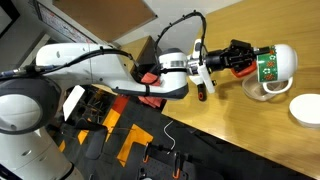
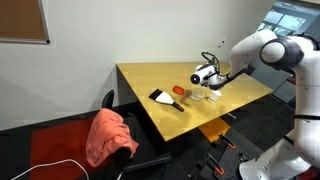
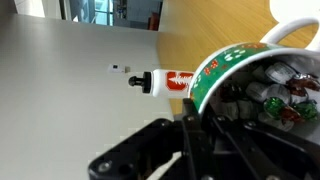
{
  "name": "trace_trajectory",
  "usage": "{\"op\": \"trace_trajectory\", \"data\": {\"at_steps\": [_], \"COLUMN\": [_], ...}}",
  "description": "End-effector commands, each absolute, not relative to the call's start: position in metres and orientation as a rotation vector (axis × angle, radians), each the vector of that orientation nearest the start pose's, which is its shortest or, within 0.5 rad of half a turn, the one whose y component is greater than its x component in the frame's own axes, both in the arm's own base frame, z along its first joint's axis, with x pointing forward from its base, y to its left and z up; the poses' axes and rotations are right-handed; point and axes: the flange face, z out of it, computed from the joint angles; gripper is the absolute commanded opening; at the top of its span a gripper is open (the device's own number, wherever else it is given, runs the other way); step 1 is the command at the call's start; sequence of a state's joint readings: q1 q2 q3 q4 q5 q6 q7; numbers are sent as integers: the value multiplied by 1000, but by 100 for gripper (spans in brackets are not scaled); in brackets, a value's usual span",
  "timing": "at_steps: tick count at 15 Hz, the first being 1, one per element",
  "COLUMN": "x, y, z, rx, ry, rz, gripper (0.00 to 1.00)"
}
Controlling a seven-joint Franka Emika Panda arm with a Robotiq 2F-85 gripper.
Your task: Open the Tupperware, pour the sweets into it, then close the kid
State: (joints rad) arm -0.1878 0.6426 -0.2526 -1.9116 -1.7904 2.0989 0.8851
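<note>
The gripper (image 1: 256, 63) is clamping the tipped white mug (image 1: 284, 60) — the Tupperware (image 2: 201, 97) is sitting just beneath it, around mid-length of the table (image 2: 140, 75).

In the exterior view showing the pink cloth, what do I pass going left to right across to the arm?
red-pink cloth → black flat item → red lid → white mug held in the gripper → robot arm
</note>
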Motion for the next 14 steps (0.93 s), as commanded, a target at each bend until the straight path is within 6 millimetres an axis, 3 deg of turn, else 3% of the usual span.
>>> {"op": "trace_trajectory", "data": {"at_steps": [1,4,5,14], "x": [545,542,542,541], "y": [-302,-305,-305,-275], "z": [177,175,175,154], "rx": [1741,1742,1742,1567], "ry": [180,180,180,143], "rz": [-50,-55,-55,-58], "gripper": [10,10,2,2]}}
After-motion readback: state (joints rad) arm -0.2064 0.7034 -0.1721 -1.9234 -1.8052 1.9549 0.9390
